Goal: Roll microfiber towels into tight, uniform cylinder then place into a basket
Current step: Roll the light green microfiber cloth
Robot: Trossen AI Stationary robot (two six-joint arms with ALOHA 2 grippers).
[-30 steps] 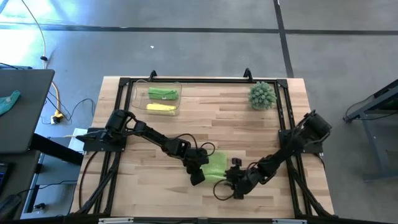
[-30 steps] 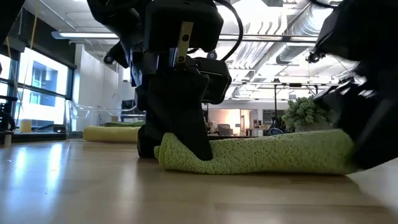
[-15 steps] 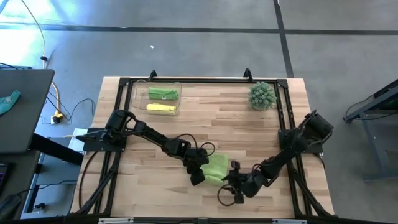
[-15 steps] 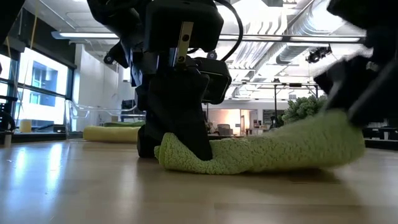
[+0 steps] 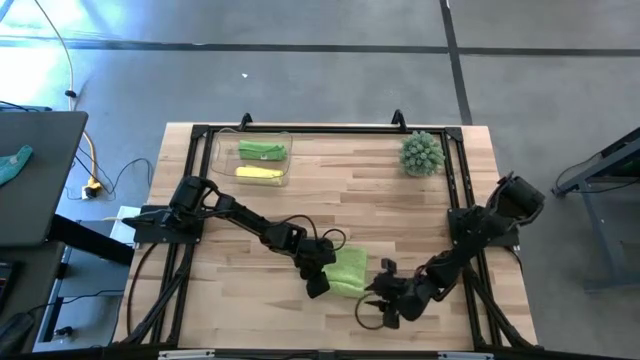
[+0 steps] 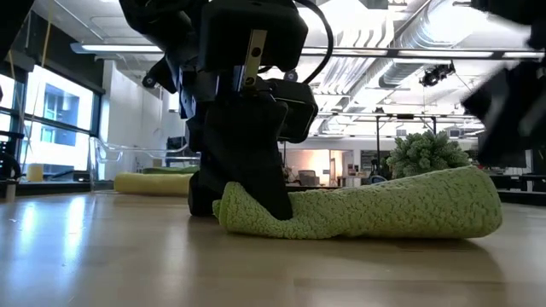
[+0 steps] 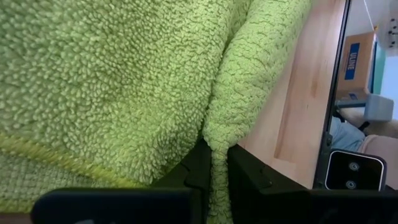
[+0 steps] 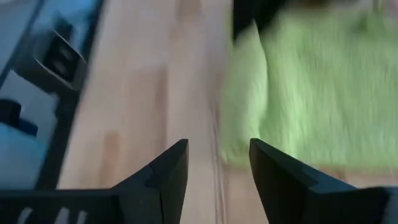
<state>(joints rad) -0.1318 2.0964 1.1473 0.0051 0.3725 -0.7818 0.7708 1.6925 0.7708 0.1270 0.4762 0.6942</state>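
We see, nearest the front edge of the table (image 5: pixel 250 310), the right gripper (image 5: pixel 388 312) at the end of an arm that reaches in low from the right side and bends back toward the middle; its jaws stand wide with nothing between them, and in its own wrist view the two fingers (image 8: pixel 165 177) frame bare wood, with the green cloth lying apart beyond them

Just beside it, toward the left, we find the light green towel (image 5: pixel 349 270) lying on the wood, folded over on itself, its thick rounded fold showing along the table in the low view (image 6: pixel 367 209). The left gripper (image 5: pixel 316 282) presses down at the towel's left edge, its arm stretched diagonally across the table from the left base with the wrist tipped downward. Its jaws are narrow and pinch a fold of that towel, the cloth hanging between the fingers (image 7: pixel 199 168)

Farther back, at the far left corner, we see the basket (image 5: pixel 225 150) holding a green rolled towel (image 5: pixel 262 150) and, just beside it, a pale yellow rolled towel (image 5: pixel 258 173). At the far right stands the spiky green plant (image 5: pixel 421 153), well apart from both grippers
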